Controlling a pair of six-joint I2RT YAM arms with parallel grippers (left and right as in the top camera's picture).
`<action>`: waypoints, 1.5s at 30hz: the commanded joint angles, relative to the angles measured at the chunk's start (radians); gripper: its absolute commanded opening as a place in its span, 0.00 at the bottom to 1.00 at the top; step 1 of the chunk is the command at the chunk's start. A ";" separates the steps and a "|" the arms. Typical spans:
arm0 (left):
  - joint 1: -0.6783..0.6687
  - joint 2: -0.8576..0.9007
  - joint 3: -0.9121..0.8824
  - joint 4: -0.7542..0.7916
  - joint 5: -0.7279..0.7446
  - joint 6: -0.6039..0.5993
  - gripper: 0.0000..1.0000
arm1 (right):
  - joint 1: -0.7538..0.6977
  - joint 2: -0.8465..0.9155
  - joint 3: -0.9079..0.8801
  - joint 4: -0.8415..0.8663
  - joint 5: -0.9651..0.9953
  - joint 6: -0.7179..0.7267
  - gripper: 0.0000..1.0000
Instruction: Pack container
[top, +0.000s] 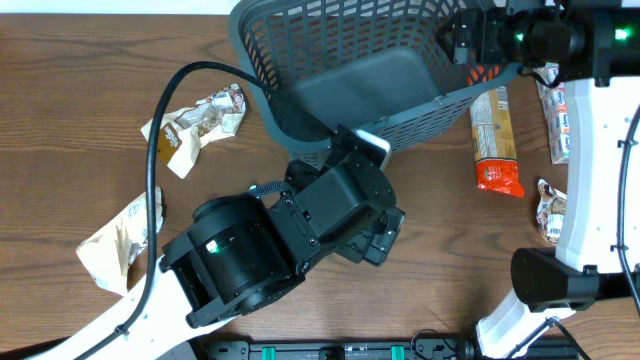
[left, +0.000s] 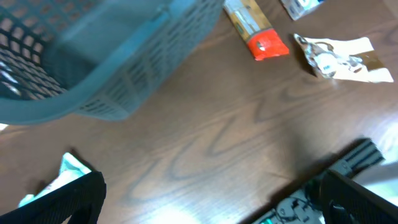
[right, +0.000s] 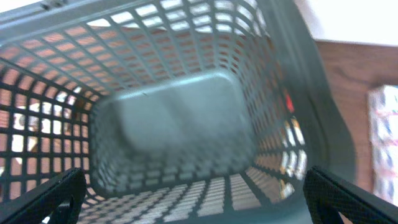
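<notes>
The dark grey lattice container (top: 340, 60) stands tilted at the back centre, its floor bare. It fills the right wrist view (right: 168, 124) and shows at the upper left of the left wrist view (left: 93, 56). My right gripper (top: 470, 40) is open over the container's right rim, with its fingers (right: 196, 193) spread above the inside. My left gripper (top: 360, 145) is open just in front of the container's near wall, its fingers (left: 208, 199) wide apart over the table. A white and teal packet (left: 68, 169) lies beside its left finger.
A long tan packet with a red end (top: 495, 140) (left: 255, 31) lies right of the container. A white-red packet (top: 558, 120) and a small white-brown one (top: 550, 210) (left: 339, 56) lie further right. A crumpled brown packet (top: 195, 125) and a cream one (top: 120, 240) lie on the left.
</notes>
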 joint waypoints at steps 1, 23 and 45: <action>-0.002 0.000 0.018 -0.002 0.069 -0.006 0.99 | -0.009 0.003 0.010 0.033 -0.106 -0.044 0.99; -0.033 0.043 -0.006 -0.059 0.207 -0.006 1.00 | -0.011 0.167 0.008 0.023 -0.080 -0.040 0.99; -0.032 0.168 -0.018 -0.077 -0.005 -0.118 0.06 | -0.016 0.169 0.007 0.037 0.014 -0.003 0.01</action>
